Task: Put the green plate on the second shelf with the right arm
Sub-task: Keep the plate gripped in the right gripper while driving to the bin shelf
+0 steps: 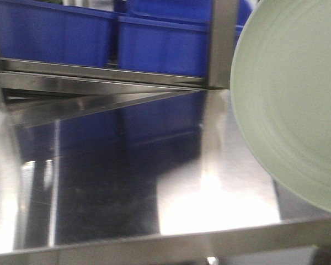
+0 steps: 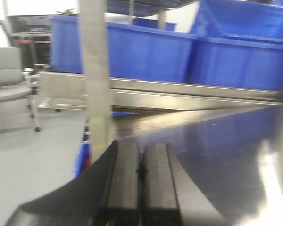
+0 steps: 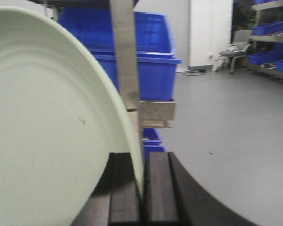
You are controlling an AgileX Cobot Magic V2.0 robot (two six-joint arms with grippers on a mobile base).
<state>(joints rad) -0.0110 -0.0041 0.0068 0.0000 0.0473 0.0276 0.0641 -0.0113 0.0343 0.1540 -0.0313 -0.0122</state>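
The green plate (image 1: 295, 105) is a pale sage round plate with faint rings. It hangs tilted at the right edge of the front view, above the right side of the steel shelf (image 1: 127, 182). In the right wrist view the green plate (image 3: 47, 127) fills the left half. My right gripper (image 3: 140, 162) is shut on its rim, one finger on each face. My left gripper (image 2: 141, 162) is shut and empty, well above the shelf's left part beside a steel post (image 2: 95, 70).
Blue bins (image 1: 105, 36) stand in a row behind the shelf's back rail (image 1: 99, 77). A steel post (image 1: 220, 44) rises at the back right, close to the plate's edge. An office chair (image 2: 7, 80) stands on the grey floor to the left.
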